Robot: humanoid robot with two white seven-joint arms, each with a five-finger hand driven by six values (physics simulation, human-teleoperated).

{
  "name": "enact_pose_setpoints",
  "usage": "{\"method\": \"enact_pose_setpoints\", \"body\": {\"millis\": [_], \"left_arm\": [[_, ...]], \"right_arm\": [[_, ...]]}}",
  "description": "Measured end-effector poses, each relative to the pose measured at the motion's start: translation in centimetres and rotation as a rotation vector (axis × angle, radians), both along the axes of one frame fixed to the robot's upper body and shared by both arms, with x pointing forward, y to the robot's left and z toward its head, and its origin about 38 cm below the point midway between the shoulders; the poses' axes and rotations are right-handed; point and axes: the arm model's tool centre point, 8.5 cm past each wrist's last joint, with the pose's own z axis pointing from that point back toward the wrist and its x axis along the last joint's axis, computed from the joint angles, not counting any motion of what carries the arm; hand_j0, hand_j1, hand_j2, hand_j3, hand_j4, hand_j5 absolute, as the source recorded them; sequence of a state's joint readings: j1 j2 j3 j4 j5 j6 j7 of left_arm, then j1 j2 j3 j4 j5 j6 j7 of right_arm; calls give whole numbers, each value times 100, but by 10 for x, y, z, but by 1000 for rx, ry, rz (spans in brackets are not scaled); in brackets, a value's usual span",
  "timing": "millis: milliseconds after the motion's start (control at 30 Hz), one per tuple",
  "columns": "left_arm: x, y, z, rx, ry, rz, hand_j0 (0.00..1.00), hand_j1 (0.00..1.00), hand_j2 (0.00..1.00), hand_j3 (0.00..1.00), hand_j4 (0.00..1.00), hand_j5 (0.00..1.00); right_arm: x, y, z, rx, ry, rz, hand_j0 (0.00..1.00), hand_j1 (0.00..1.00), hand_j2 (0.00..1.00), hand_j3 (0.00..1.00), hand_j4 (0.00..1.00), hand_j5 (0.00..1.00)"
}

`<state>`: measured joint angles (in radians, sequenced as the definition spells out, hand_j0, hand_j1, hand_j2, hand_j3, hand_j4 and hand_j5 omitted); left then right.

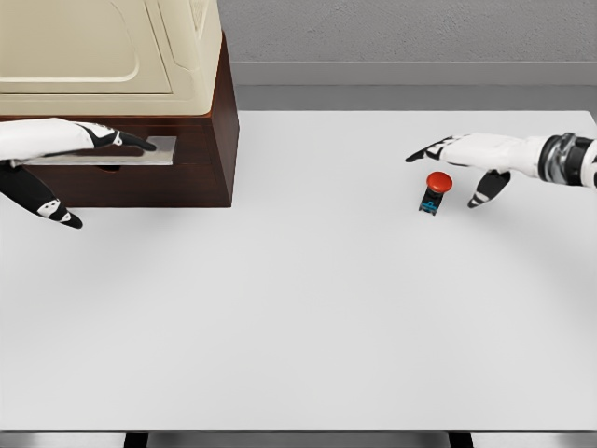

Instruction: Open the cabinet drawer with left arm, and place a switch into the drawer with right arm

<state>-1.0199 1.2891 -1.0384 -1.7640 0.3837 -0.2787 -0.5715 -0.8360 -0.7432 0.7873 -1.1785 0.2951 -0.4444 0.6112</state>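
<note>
The switch (434,191), a small black block with a red round button on top, stands on the white table at the right. My right hand (459,166) hovers just above and behind it, fingers spread and holding nothing. The cabinet (201,112) at the back left has cream upper panels and a dark brown drawer front (187,177) with a flat metal handle (140,149). My left hand (89,154) lies over that handle with fingers stretched along it and the thumb hanging below, not closed on it. The drawer looks closed.
The white table (298,308) spreads wide in front of the cabinet. Its front edge runs along the bottom of the view. A grey wall stands behind.
</note>
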Motion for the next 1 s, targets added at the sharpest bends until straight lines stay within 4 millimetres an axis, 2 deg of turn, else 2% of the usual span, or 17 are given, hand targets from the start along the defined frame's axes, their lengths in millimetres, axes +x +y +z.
{"method": "enact_pose_setpoints", "body": {"millis": [200, 400, 800, 1000], "left_arm": [[1, 1, 0, -95, 84, 49, 100, 100, 100, 100, 100, 100], [0, 2, -7, -99, 149, 68, 100, 100, 100, 100, 100, 100], [9, 13, -14, -75, 207, 187, 100, 100, 100, 100, 100, 100], [14, 21, -16, -72, 217, 231, 100, 100, 100, 100, 100, 100]], "right_arm": [[-4, 12, -1, -23, 5, 47, 99, 99, 99, 99, 99, 99], [-5, 17, -7, -36, 18, 62, 98, 98, 98, 98, 98, 98], [1, 14, -15, -42, 37, 35, 96, 96, 96, 96, 96, 96], [3, 15, -20, -46, 44, 30, 86, 86, 86, 86, 86, 86]]}}
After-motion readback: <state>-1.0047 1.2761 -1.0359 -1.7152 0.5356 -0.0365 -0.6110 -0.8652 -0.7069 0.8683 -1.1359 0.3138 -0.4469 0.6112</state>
